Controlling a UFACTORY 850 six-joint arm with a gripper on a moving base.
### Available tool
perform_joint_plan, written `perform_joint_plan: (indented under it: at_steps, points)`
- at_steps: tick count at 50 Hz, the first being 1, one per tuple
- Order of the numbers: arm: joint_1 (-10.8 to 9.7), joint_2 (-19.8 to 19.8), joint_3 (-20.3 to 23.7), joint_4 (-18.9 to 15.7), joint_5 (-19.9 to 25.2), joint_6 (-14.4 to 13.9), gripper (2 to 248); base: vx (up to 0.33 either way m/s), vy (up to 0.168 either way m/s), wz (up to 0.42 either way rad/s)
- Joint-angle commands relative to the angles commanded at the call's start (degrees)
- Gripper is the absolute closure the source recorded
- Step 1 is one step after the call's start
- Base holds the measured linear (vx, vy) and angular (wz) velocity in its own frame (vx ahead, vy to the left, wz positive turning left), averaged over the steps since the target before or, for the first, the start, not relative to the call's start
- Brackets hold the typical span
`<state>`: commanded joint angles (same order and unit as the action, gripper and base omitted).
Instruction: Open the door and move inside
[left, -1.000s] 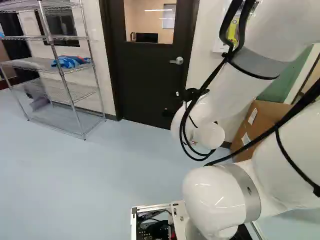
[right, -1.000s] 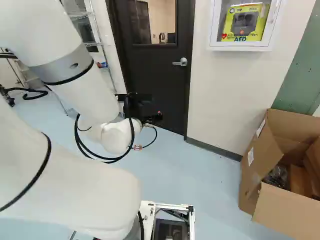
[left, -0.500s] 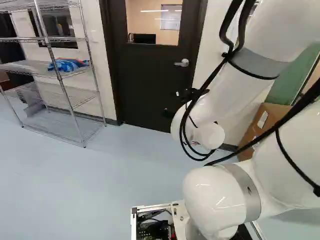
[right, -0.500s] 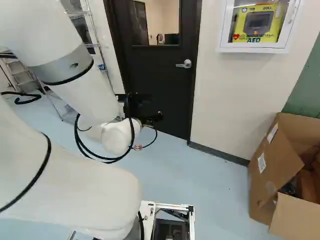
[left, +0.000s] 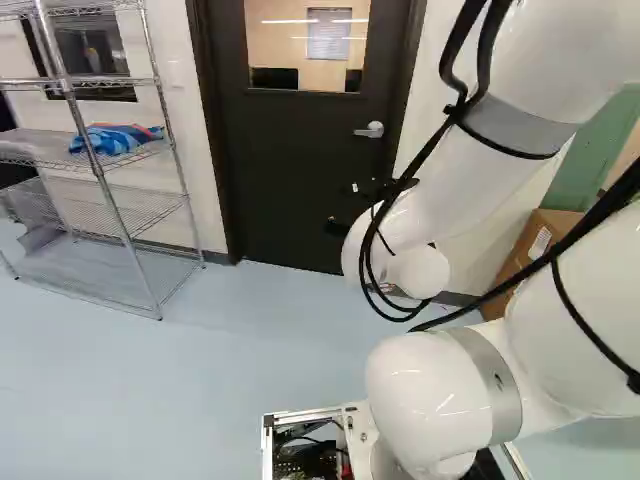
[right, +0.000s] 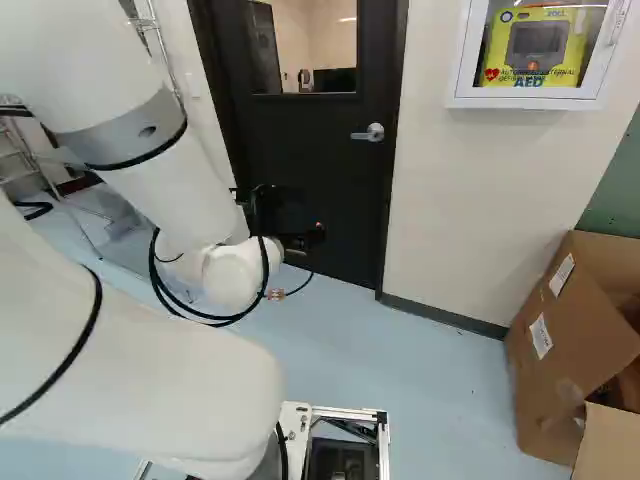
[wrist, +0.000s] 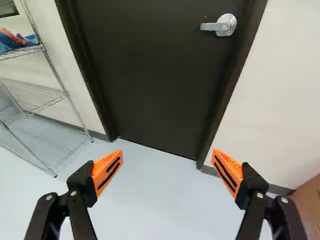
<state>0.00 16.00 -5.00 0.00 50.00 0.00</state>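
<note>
White arm (right: 130, 350) closest, slanting across both base views; metal frame (left: 300, 415) of the base at their foot; tool (right: 290, 215) out at the arm's far end, fingers spread wide apart, orange pads (wrist: 107, 170) facing each other, nothing clamped; pale floor (left: 220, 380) under it all.

Cardboard box (right: 550, 390) on the floor at the right of the right base view, flaps open, near the wall (right: 450, 210); wire shelf (left: 125, 230) at the left of the left base view, blue bundle (left: 110, 138) on one tier.

Dark door (wrist: 155, 75) ahead of the tool, closed in its frame; silver lever handle (wrist: 220, 25) on the side away from the shelf, ahead of the tool and apart from both fingers, lever lying level; white wall cabinet (right: 525, 97) on the wall beside the door, yellow case (right: 535, 45) inside; door window (left: 305, 45) above handle height, lit room visible through it, pale sheet (left: 328, 35) on its far wall.
</note>
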Motion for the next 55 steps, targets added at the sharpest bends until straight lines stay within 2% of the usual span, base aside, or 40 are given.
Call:
perform_joint_plan:
  at_steps: [26, 55]
  points:
    - [0.00, 0.00, 0.00, 0.00, 0.00, 0.00, 3, 0.192, 0.100, -0.254]
    - [0.00, 0.00, 0.00, 0.00, 0.00, 0.00, 3, 0.160, 0.109, -0.322]
